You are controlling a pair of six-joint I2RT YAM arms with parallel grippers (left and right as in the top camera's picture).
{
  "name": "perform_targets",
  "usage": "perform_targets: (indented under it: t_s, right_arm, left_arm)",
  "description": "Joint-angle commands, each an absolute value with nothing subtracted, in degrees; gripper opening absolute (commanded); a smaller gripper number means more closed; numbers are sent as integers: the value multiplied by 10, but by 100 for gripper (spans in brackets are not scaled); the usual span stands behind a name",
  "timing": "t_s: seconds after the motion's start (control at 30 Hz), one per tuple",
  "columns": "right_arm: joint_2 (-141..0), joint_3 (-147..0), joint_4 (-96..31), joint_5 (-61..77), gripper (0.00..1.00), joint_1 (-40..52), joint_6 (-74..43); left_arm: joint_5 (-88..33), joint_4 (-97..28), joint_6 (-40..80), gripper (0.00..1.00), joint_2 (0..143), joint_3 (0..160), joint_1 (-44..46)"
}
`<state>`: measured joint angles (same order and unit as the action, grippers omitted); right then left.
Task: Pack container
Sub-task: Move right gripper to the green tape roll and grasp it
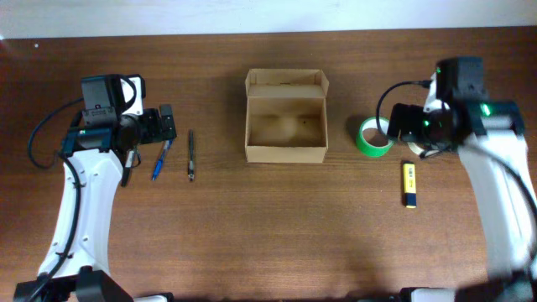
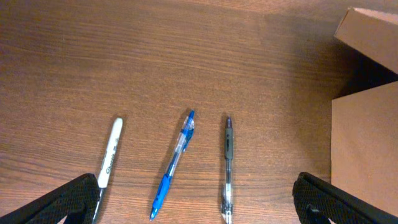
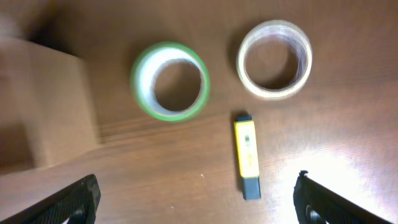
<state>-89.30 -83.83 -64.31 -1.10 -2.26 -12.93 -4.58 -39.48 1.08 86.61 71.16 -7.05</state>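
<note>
Container (image 1: 285, 153) sits mid-surface (image 1: 285, 243), lid flap open. To its left lie a dark pen (image 1: 191, 155), blue pen (image 1: 159, 161) and white marker (image 2: 110, 152), with the left tool (image 1: 170, 124) over them, fingers spread apart. To its right lie a green tape roll (image 1: 372, 138), clear tape roll (image 3: 275, 59) and yellow marker (image 1: 409, 184), with the right tool (image 1: 394, 126) likewise spread apart.

container (image 1: 285, 153) tan | green tape (image 3: 170, 81) | clear tape (image 3: 275, 59) | blue pen (image 2: 173, 165) | white marker (image 2: 110, 152) | table (image 1: 252, 235) brown woodgrain

Left pincer (image 2: 198, 202), right pincer (image 3: 198, 200): both splayed
</note>
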Motion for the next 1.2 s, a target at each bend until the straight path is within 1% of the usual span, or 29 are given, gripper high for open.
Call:
perform_targets:
  t_s: [0.0, 0.13, 0.2, 0.37, 0.4, 0.67, 1.0, 1.07, 1.1, 1.17]
  right_arm:
    - [-975, -898, -666, -3, 98, -40, -144]
    - [-1056, -938, -661, 20, 98, -43, -136]
    - [-1084, -943, -649, 31, 96, -42, -138]
    - [-1137, -943, -632, 39, 87, -42, -177]
    - [-1144, -943, -632, 39, 86, -41, -177]
    - [-1188, -942, -627, 32, 84, -41, -195]
    - [-1241, -941, -617, 19, 76, -42, -196]
    - [-1245, -940, -613, 19, 71, -42, -196]
    - [-1246, -940, -610, 19, 66, -42, -196]
    - [-1249, -940, -607, 12, 47, -42, -196]
  left_arm:
    - [-56, -393, 1, 99, 871, 721, -73]
    - [-56, -393, 1, 99, 871, 721, -73]
    - [-56, -393, 1, 99, 871, 721, -73]
    - [-56, -393, 1, 100, 871, 721, -73]
    - [-56, -393, 1, 100, 871, 721, -73]
    - [-56, -393, 1, 100, 871, 721, -73]
    - [-56, -393, 1, 100, 871, 721, -73]
    - [-56, -393, 1, 99, 871, 721, -73]
    - [-56, -393, 1, 99, 871, 721, -73]
    - [-56, -393, 1, 99, 871, 721, -73]
